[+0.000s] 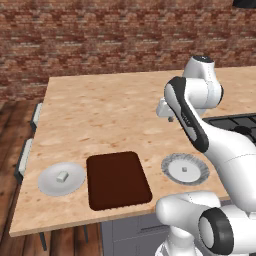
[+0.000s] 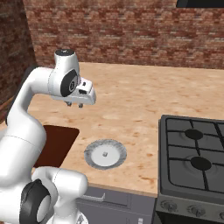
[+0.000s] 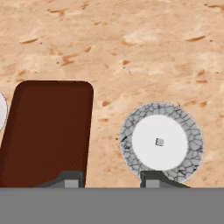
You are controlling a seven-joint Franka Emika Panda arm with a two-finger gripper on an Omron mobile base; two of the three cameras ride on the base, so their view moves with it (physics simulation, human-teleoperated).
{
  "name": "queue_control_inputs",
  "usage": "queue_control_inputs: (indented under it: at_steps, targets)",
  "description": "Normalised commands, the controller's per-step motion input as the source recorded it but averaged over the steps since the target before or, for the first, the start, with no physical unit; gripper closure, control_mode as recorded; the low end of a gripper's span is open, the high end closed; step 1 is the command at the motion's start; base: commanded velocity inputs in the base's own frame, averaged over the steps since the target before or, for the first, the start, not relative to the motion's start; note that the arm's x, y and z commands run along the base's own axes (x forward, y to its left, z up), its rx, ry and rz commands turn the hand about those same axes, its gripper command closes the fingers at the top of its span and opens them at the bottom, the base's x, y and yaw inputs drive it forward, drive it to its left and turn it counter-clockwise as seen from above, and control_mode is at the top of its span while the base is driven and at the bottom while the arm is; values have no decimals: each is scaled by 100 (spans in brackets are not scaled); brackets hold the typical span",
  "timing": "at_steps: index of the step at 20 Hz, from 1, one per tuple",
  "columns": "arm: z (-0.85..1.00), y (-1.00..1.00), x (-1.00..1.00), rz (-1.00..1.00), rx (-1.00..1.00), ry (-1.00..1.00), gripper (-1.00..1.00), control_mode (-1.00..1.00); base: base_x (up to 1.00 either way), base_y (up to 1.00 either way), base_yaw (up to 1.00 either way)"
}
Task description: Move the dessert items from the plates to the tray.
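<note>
two plates, the plain plate (image 1: 61, 179) and the fluted plate (image 1: 185, 169); one tray (image 1: 117, 180); two dessert pieces, the block (image 1: 62, 176) and the cube (image 1: 184, 169); one stove (image 2: 195, 164).

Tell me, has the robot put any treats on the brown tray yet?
Not yet. The tray holds no treats. The block sits on the plain plate, and the tiny cube on the ridged plate. The gripper hangs open above the counter, holding nothing. Both moves are left.

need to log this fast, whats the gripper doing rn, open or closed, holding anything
Gripper: open and holding nothing, raised above the counter between the tray and the fluted plate.
</note>
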Motion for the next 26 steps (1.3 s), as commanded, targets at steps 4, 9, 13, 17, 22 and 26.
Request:
queue_control_inputs:
  at_steps: [4,9,13,17,22,26]
  targets:
    - [0,0,1,0,0,0,-100,-100,0,0,0]
    - [-1,-3,-2,0,-1,0,-100,-100,0,0,0]
    - [-21,-61,-32,-2,0,1,-100,-100,0,0,0]
    - [-39,-76,-25,-6,0,3,-100,-100,0,0,0]
    - [-53,-62,-7,-4,0,11,-100,-100,0,0,0]
    - [-58,-4,0,0,0,17,-100,-100,0,0,0]
